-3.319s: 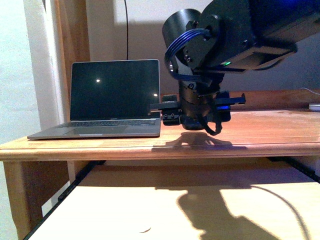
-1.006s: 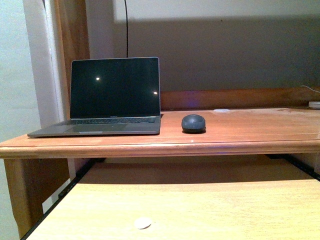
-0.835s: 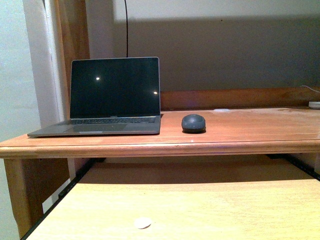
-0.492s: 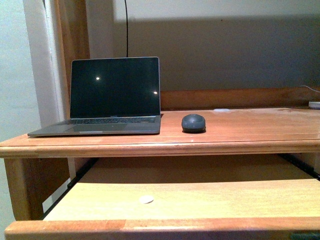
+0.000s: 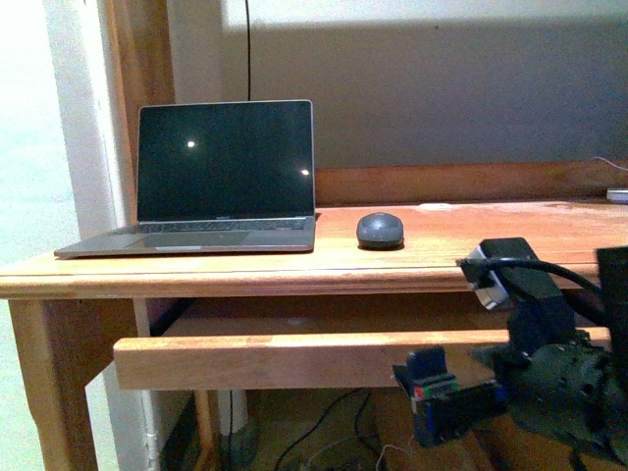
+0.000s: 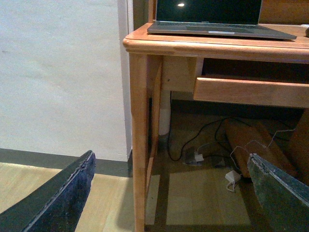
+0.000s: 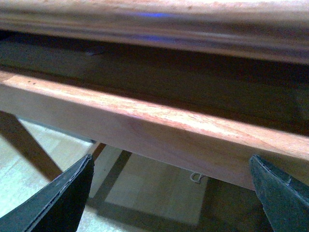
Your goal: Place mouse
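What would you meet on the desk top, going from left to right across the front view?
laptop → mouse → a small pale thing at the far right edge, too small to identify.

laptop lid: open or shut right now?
Open. The laptop stands on the desk with its lid upright; the screen is dark, showing only two small light reflections. The mouse sits beside it.
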`<move>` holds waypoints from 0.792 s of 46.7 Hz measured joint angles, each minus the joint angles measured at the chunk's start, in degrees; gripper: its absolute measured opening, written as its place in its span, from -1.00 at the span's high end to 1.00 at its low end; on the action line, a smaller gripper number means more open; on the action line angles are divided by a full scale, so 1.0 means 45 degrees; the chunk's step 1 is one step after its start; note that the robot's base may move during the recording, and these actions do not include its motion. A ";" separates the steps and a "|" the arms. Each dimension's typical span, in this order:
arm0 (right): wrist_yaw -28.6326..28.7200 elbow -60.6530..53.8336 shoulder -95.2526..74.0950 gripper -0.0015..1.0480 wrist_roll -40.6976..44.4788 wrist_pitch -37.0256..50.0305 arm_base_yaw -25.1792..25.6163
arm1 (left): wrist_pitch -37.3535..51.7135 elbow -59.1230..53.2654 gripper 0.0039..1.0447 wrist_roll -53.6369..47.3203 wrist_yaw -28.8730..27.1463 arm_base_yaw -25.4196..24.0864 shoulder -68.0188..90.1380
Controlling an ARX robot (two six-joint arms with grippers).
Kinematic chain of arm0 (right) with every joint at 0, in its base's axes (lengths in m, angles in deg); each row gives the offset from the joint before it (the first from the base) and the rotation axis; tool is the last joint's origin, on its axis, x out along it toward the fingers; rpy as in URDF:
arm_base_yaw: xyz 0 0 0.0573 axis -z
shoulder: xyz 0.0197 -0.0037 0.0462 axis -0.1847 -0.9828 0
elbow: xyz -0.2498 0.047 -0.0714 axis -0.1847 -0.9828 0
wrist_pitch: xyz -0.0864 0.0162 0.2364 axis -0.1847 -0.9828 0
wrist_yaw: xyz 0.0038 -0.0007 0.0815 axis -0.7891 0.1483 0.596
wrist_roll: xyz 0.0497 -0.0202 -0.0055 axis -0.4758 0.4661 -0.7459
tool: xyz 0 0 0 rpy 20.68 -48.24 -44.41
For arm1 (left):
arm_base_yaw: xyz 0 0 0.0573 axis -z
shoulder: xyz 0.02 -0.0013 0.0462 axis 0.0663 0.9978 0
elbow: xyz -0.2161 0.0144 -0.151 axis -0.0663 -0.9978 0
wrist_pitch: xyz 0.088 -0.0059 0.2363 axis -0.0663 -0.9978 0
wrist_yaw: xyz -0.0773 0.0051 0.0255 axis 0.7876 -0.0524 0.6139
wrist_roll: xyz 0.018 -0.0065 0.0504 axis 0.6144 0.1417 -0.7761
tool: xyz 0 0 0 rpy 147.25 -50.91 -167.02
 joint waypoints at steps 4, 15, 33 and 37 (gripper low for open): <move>-0.0743 0.0525 -0.0340 -0.86 -0.0121 -0.0369 -0.0131 | 0.0000 0.0000 -0.86 0.0000 0.0000 0.0000 0.0000; -0.1049 0.0850 -0.0427 -0.86 -0.0500 -0.0554 -0.0160 | 0.0000 -0.0005 -0.86 0.0000 0.0000 0.0000 0.0000; -0.0879 -0.2487 0.4201 -0.86 -0.2152 -0.0612 0.1506 | 0.0000 -0.0005 -0.86 0.0000 0.0000 0.0000 0.0000; -0.0466 -0.4221 0.6470 -0.86 -0.2807 -0.1141 0.2025 | 0.0000 -0.0005 -0.86 0.0000 0.0000 0.0000 0.0000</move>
